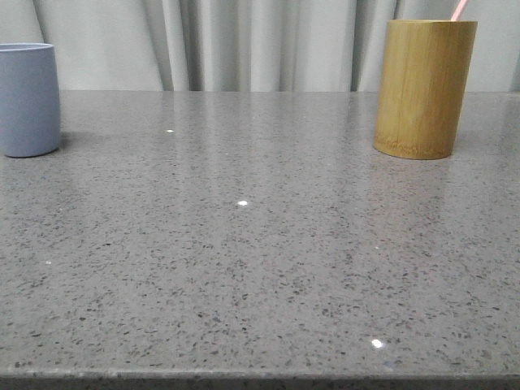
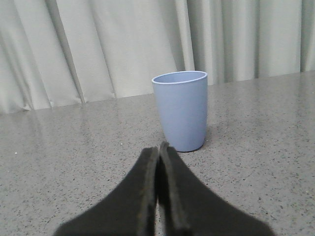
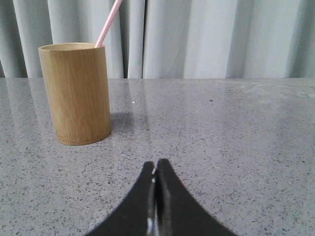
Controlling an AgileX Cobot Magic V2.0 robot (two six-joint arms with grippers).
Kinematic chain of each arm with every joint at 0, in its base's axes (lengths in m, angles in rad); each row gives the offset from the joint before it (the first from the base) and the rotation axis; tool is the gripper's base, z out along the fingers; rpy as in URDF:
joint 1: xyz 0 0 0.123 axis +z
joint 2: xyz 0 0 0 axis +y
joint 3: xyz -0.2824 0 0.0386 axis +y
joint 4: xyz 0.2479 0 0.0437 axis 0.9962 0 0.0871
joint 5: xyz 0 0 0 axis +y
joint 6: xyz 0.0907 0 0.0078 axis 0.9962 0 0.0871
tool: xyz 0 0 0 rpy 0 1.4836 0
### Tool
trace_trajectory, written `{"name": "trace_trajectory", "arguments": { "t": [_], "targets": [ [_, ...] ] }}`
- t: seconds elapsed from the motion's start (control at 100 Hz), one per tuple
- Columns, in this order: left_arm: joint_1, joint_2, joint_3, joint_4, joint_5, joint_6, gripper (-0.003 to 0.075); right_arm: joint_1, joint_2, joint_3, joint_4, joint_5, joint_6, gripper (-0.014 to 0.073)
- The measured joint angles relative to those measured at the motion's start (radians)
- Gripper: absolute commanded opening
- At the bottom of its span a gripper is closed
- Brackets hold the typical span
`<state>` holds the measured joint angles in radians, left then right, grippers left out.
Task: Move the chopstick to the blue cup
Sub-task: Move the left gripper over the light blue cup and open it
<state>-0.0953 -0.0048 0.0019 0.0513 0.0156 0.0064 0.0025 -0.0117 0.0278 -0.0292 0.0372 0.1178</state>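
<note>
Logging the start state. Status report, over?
Both end effectors shut, empty: left, right. Chopstick standing in bamboo cup. Blue cup upright at table's far left. Nothing between cups.

Soft, even, fairly bright light from overhead; small white glints dot the glossy table (image 1: 244, 268), which faintly mirrors the curtain (image 1: 244, 41). Short, weak shadows sit beside the blue cup (image 2: 180, 110) and bamboo cup (image 3: 76, 93). Both wrist views blur near the dark fingers (image 2: 142, 196)

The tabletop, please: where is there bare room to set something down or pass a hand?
The tabletop lies bare between the blue cup at far left and the bamboo cup at far right, and across the whole near half. Only those back corners are occupied; the chopstick stands inside the bamboo cup.
</note>
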Motion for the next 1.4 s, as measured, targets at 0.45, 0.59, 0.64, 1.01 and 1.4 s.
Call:
{"name": "trace_trajectory", "arguments": {
  "t": [0.45, 0.59, 0.64, 1.01, 1.4],
  "targets": [
    [0.0, 0.0, 0.0, 0.0, 0.0, 0.0, -0.0019, 0.0, 0.0, 0.0, 0.0, 0.0, 0.0, -0.0067],
    [0.0, 0.0, 0.0, 0.0, 0.0, 0.0, -0.0019, 0.0, 0.0, 0.0, 0.0, 0.0, 0.0, -0.0067],
    [0.0, 0.0, 0.0, 0.0, 0.0, 0.0, -0.0019, 0.0, 0.0, 0.0, 0.0, -0.002, 0.0, -0.0067],
    [0.0, 0.0, -0.021, -0.036, -0.058, 0.0, -0.0019, 0.0, 0.0, -0.013, 0.0, -0.25, 0.0, -0.0067],
    [0.0, 0.203, -0.445, -0.201, 0.29, 0.0, -0.0019, 0.0, 0.115, -0.498, 0.0, 0.331, 0.0, -0.0067]
  ]
}}
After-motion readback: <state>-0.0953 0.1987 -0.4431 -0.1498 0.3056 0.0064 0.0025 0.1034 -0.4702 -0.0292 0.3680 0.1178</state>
